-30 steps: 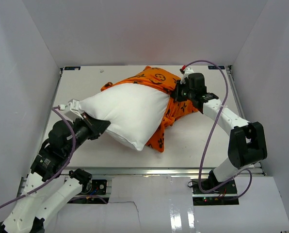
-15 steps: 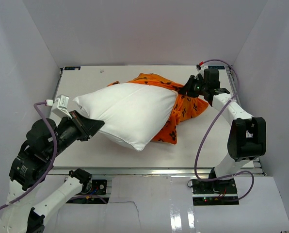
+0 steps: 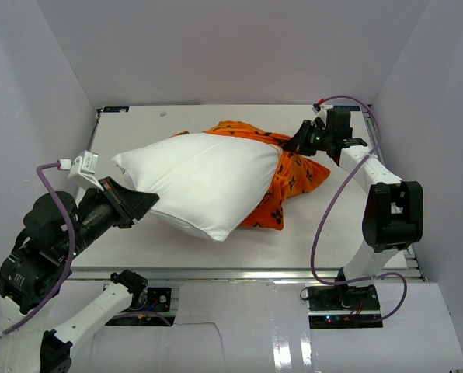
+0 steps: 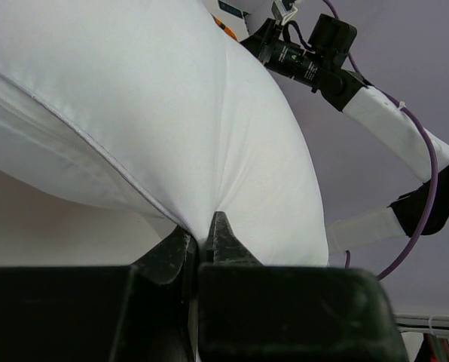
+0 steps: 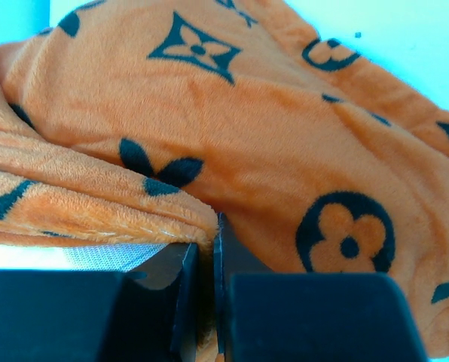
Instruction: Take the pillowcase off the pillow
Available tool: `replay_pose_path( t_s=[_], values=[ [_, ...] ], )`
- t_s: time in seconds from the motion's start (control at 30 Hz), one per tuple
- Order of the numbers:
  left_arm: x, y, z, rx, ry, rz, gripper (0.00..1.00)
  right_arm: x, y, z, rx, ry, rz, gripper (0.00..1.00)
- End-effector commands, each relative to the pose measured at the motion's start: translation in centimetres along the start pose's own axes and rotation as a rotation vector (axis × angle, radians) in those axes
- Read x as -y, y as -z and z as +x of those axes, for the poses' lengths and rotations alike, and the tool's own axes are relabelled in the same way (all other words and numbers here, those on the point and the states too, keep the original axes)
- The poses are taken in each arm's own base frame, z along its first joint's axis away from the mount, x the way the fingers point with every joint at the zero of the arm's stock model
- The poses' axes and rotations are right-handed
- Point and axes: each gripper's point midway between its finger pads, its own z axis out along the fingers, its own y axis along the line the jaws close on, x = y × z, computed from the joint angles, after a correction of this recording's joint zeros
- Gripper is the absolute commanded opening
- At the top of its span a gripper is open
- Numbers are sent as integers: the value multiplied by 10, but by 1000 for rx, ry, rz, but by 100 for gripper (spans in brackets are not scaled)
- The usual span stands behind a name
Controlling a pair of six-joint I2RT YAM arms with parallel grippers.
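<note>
The pillow (image 3: pixel 204 179) is held up at its left end over mid-worktop (image 3: pixel 332 225), with the orange pillowcase (image 3: pixel 294 175) bunched over its 2 o'clock end, the left pincer (image 4: pixel 202 234) clamped tight on the pillow's 8 o'clock edge and the right pincer (image 5: pixel 207 241) pinched closed on a pillowcase fold at 2 o'clock.
</note>
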Motion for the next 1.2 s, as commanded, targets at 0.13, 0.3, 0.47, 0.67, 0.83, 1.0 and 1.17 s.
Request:
replay_pose_path(
  t_s=[0.13,0.3,0.47,0.67,0.83,1.0,1.17],
  values=[
    [70,137,-102,500,-21,272,0,205,88,-108,470,-105,723,8],
    [86,148,-120,537,-13,301,0,202,85,-103,466,-118,699,8],
    [88,130,-116,507,-8,318,0,195,87,-102,476,-99,673,8],
    [35,32,-72,378,24,163,0,89,49,-117,381,133,172,18],
    [-10,-35,-27,301,51,89,0,-13,11,-91,249,325,-77,40],
    [-54,-66,-4,277,44,-55,0,-35,20,-35,169,326,-14,78],
    [-63,-71,1,266,34,-84,0,-50,64,-27,206,366,23,99]
  ],
)
